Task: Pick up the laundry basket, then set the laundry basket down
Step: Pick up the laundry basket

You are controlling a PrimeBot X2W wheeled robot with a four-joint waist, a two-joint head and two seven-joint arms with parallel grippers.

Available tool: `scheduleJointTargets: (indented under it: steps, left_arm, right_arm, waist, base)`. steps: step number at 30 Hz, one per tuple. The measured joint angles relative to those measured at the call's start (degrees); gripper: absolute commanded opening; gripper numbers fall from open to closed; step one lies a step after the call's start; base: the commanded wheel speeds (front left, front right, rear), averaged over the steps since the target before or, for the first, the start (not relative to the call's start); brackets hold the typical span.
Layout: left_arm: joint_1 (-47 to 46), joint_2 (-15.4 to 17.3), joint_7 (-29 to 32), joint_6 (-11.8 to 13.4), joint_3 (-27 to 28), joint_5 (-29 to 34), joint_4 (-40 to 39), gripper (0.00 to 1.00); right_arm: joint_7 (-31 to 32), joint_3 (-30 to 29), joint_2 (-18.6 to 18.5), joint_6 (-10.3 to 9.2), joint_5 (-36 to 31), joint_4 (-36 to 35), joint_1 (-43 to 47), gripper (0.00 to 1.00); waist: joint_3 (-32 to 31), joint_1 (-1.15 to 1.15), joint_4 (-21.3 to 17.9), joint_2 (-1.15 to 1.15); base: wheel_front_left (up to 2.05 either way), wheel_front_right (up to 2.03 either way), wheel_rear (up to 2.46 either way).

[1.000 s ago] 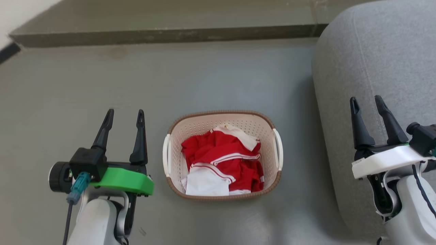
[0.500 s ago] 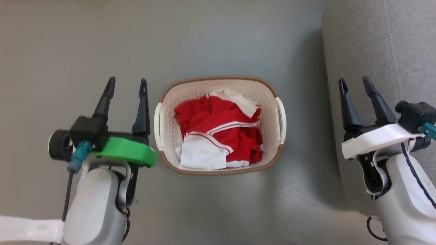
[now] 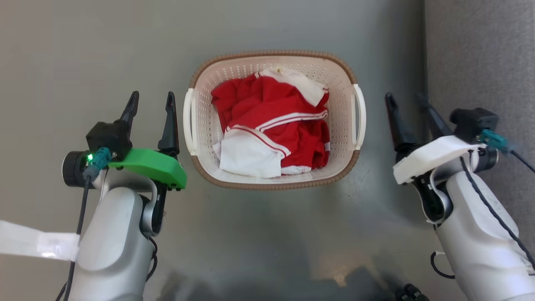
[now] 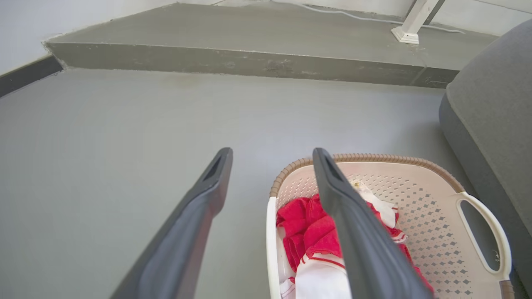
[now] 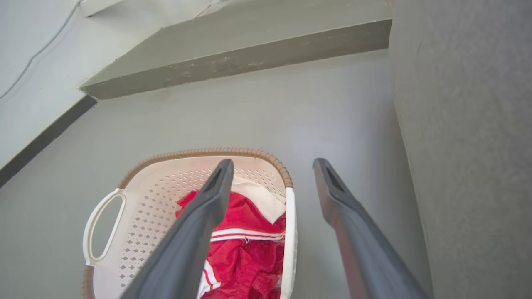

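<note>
**Fingers [image 3: 169, 125] spread on both sides of basket, nothing gripped**

Left gripper [image 3: 152, 97] has both fingers apart and empty. Right gripper [image 3: 404, 99] is the same: parted, holding nothing.

The laundry basket [image 3: 246, 69] sits flat on the floor [image 3: 83, 50] between the two arms, in the upper middle of the head view. It holds red and white clothes [image 3: 271, 121], bunched loosely and below the rim. A grey sofa [image 3: 480, 54] is close on the robot's right.

The left gripper's inner finger is just beside the left handle [image 3: 189, 121]. I can't confirm contact, but it looks apart. The right gripper is near the right handle [image 3: 360, 115], with a strip of floor between them.

In each wrist view the white handle edge falls in the gap between that arm's two fingers. That reads as a deliberate line-up, one gripper per handle for a two-arm lift that keeps the basket level.

Judged step: approach, pick-up not started, task near its beginning. The next move likely needs both grippers to come in and down so the fingers straddle the handles, then close together.

Risks:
- The right arm is squeezed between basket and sofa, so there is little side room.
- An uneven grip could tip the basket and spill the clothes.
- The handles look thin, so the fingers may slip.
</note>
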Motion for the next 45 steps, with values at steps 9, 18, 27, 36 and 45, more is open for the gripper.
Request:
scheduleJointTargets:
  steps: [9,18,27,36,45]
  left_arm:
    - [-6.3,-0.15,0.0,-2.33,-2.98,-3.77,9.18,1.0]
    - [-13.07,-0.31,0.4,-3.53,-4.42,-5.28,16.28,1.0]
    - [-17.68,-0.38,2.82,-3.97,-5.78,-6.46,21.96,1.0]
    - [-22.29,-0.44,4.54,-4.02,-7.06,-6.82,26.99,1.0]
    - [-24.26,-0.48,3.77,-4.48,-7.7,-8.5,30.42,0.39]
  right_arm:
    - [0.18,3.15,0.07,0.0,0.6,8.83,-7.09,1.0]
    - [0.6,7.5,0.43,0.0,1.65,14.75,-13.37,1.0]
    - [0.86,11.48,1.46,0.0,2.52,18.9,-17.93,1.0]
    - [0.85,13.81,1.7,0.0,4.07,22.37,-22.26,1.0]
    - [0.77,16.25,2.16,0.0,6.94,24.75,-24.07,0.35]
  waist:
    - [6.21,0.0,-0.34,0.0]
    - [11.41,0.0,-0.92,0.0]
    - [15.63,0.0,-1.75,0.0]
    - [19.74,0.0,-2.3,0.0]
    - [21.08,0.0,-2.44,0.0]
  base:
    - [0.0,0.0,0.0]
    - [0.0,0.0,0.0]
    - [0.0,0.0,0.0]
    - [0.0,0.0,0.0]
    - [0.0,0.0,0.0]
